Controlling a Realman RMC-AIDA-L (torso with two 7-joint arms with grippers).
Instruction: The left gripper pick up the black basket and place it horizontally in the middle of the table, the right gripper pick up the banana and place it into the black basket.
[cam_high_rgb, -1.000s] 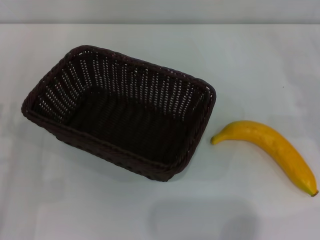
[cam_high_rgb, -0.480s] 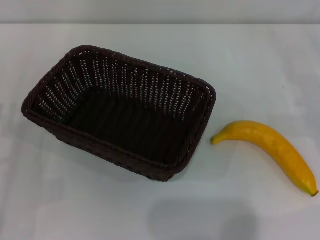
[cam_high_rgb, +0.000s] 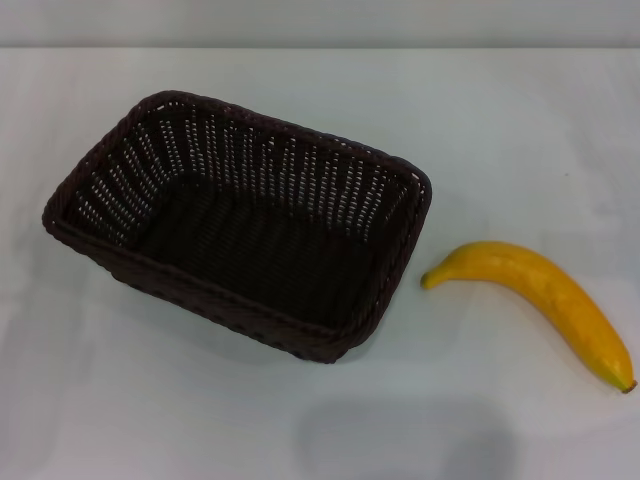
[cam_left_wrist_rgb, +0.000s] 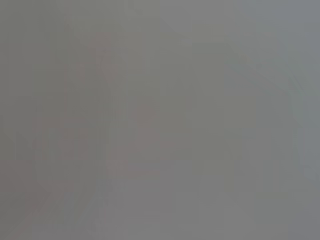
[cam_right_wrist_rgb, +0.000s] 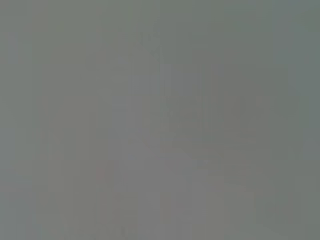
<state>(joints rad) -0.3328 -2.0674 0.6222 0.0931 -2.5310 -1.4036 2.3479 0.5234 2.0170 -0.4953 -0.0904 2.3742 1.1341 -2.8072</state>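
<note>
White table (cam_high_rgb: 300, 420), black basket (cam_high_rgb: 240, 225), banana (cam_high_rgb: 535, 300) beside, wrist views blank

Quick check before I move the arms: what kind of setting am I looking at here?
Probably a lab test bench: a plain glossy white tabletop holding only a dark woven rectangular basket and a curved yellow banana beside it.

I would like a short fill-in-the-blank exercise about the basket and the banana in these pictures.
1. The black basket has ____ inside it.
2. The banana lies on the table, on the robot's ____ side of the basket.
3. The banana and the basket are ____ touching.

Missing words: nothing; right; not
</note>
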